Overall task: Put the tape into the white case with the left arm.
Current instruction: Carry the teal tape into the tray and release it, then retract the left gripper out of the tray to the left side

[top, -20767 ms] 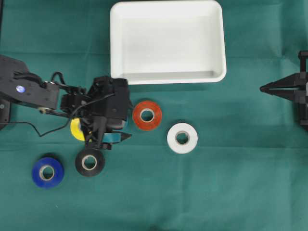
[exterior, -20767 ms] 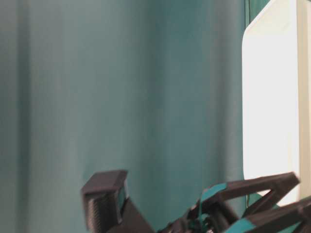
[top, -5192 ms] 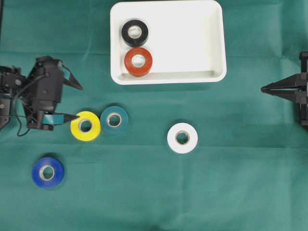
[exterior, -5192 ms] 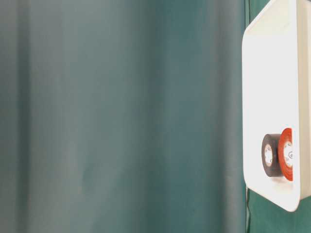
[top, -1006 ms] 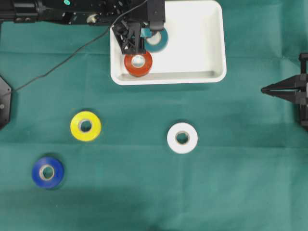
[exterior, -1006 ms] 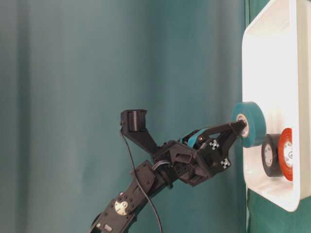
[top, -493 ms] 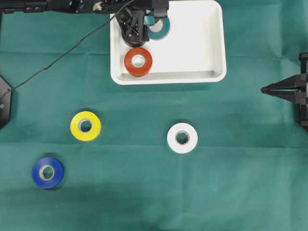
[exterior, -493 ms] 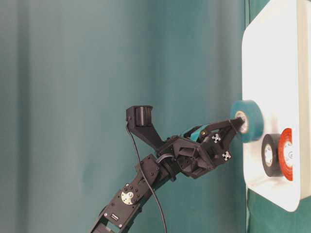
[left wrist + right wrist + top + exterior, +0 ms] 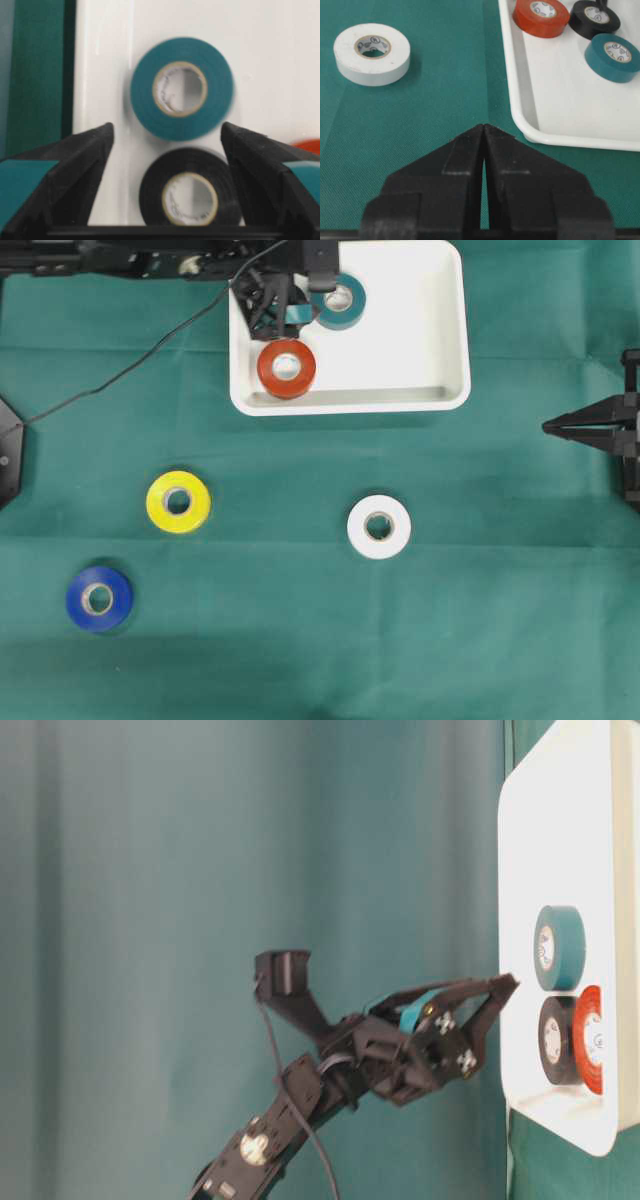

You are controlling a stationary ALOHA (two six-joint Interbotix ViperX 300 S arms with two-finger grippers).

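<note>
Worktop (image 9: 400, 640), green cloth, wide bare stretches across the middle and lower right.

White case (image 9: 430, 340) at top centre of the overhead view, rim all round. Right half of its floor bare; three rolls crowd the left end.

Left arm (image 9: 150, 258) reaches in along the top edge from the left, cable trailing down to the left. In the table-level view it slopes up toward the case, fingertips at the case's edge.

Left end effector (image 9: 285, 305) over the case's left end, spread wide, gripping nothing. Wrist view: both fingers (image 9: 80, 160) stand far apart with the teal tape (image 9: 182, 95) lying flat just ahead of the tips, clear of both. Black tape (image 9: 190, 195) sits between the fingers, closer in, touching neither as far as shows. Teal roll slightly blurred.

Teal tape rests on the case floor near the top-left, just beyond the black one. Red tape (image 9: 287, 368) just beside them, close to the near rim.

Right end effector (image 9: 484, 150) parked at the right edge, well apart from the case, fingers pressed together, empty.

On the cloth outside the case: white tape (image 9: 379, 527) centre, yellow tape (image 9: 178, 502) left, blue tape (image 9: 99, 598) lower left, all well apart.
</note>
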